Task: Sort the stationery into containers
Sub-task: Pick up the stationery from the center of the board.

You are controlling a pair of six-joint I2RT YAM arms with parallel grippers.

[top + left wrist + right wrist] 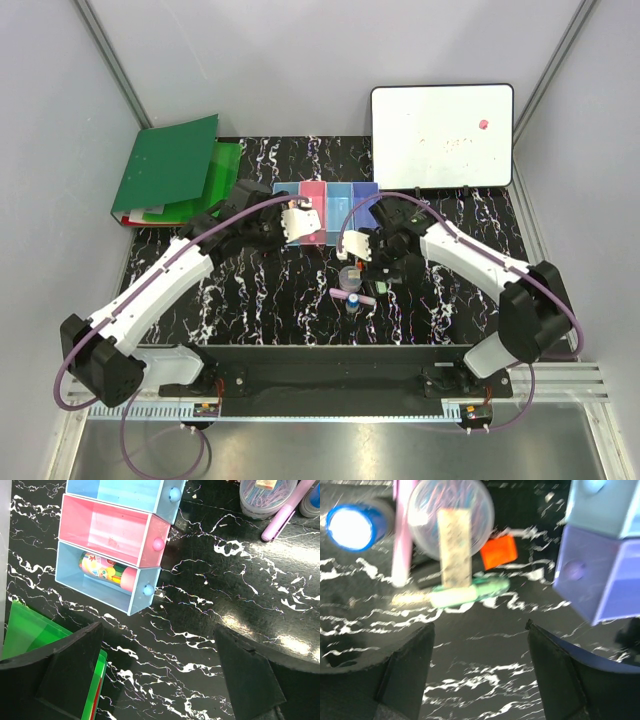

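Note:
Four narrow bins stand in a row: light blue (pixel 92 587), pink (pixel 107 530), light blue (pixel 130 492) and violet-blue (pixel 605 575). The first light blue bin holds a colourful stick with a pink cap (pixel 107 572); the pink bin is empty. In front lie a pink marker (pixel 402 535), a round clear box (pixel 451 510) with an eraser (pixel 454 547) on it, an orange-capped stick (pixel 499 551), a green pen (pixel 470 592) and a blue-capped piece (pixel 350 527). My left gripper (pixel 160 680) is open and empty before the bins. My right gripper (pixel 480 670) is open and empty, just short of the green pen.
Green binders (pixel 170 165) lie at the back left, their edge by my left finger (pixel 30 645). A whiteboard (pixel 442 135) leans at the back right. The stationery pile (pixel 352 285) sits mid-table on the black marbled top (pixel 260 300).

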